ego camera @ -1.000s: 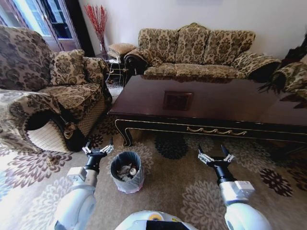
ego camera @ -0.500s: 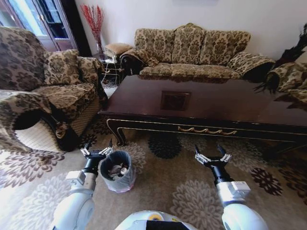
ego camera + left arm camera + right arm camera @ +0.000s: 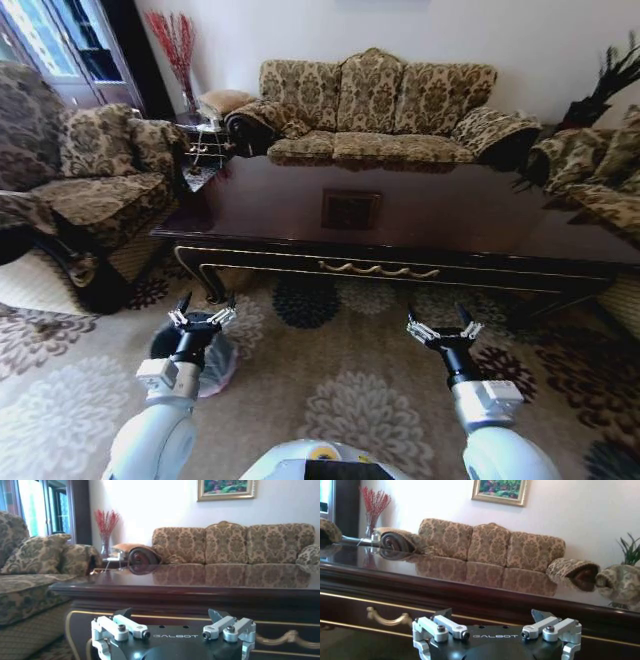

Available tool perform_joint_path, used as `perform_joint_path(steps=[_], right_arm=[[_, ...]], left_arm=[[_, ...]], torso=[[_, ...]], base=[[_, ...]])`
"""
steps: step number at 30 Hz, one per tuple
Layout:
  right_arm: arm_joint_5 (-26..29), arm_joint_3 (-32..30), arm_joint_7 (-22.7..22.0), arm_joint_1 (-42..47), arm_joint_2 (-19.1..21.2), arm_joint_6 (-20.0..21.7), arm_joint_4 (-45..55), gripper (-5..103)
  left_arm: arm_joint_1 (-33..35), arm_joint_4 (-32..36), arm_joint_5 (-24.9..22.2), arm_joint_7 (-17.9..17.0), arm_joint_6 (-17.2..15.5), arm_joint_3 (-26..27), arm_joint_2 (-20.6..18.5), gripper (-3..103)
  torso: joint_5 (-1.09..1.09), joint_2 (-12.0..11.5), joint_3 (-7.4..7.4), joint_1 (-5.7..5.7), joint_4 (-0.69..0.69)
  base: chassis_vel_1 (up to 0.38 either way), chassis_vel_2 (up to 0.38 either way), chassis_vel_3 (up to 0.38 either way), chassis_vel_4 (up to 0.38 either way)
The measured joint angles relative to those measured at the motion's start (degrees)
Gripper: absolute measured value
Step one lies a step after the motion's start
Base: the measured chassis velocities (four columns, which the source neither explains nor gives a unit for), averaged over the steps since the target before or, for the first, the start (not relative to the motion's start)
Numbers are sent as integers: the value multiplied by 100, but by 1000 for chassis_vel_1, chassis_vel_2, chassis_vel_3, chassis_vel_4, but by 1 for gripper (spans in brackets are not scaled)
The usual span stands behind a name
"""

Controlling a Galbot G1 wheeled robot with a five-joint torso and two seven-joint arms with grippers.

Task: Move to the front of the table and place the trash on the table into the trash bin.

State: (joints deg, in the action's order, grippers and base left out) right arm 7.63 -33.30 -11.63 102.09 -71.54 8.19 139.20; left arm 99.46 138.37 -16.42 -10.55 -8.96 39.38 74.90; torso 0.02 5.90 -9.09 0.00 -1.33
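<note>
The whole head view had shifted left against the frames of a second before, a move of the camera with the robot and not of the furniture: the table (image 3: 420, 215), a long dark reddish-brown piece with gold trim, lay squarer and more central across the middle of the scene, and its glossy top showed only reflections. The three-seat patterned sofa (image 3: 375, 105) stood beyond its far edge against the wall; the patterned armchair (image 3: 95, 165) that had filled the left side had slid toward the left border. The trash bin (image 3: 205, 360), earlier in open view on the carpet with crumpled white scraps inside, sat on the floral carpet (image 3: 350, 400) near the table's left leg, and its mouth was largely covered by the left arm.

The wrist views added what the head view lacked: a gilt-framed picture (image 3: 226, 489) on the wall above the sofa, and the table's front edge seen from low down, close ahead.

Both arms reached forward and low over the carpet, short of the table. The left gripper (image 3: 201, 317) hung above the bin with its fingers spread wide and empty; the right gripper (image 3: 443, 328) hovered over bare carpet, likewise spread and empty.
</note>
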Motion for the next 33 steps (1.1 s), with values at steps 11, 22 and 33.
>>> perform_joint_path(steps=[11,22,33], right_arm=[[-350,-80,-81,43,-171,-435,-167,100],[-266,-162,-114,58,-263,-349,-134,100],[333,-161,-136,71,-655,307,276,100]], left_arm=[[-2,2,149,149,-70,-47,5,100],[9,-107,60,353,144,-26,-6,100],[52,315,-877,216,-32,55,-99,100]], torso=[[5,1,0,0,-1],[-1,1,0,0,2],[-2,1,0,0,0]], base=[[-285,-263,280,259],[1,-2,-54,-49],[0,0,0,0]])
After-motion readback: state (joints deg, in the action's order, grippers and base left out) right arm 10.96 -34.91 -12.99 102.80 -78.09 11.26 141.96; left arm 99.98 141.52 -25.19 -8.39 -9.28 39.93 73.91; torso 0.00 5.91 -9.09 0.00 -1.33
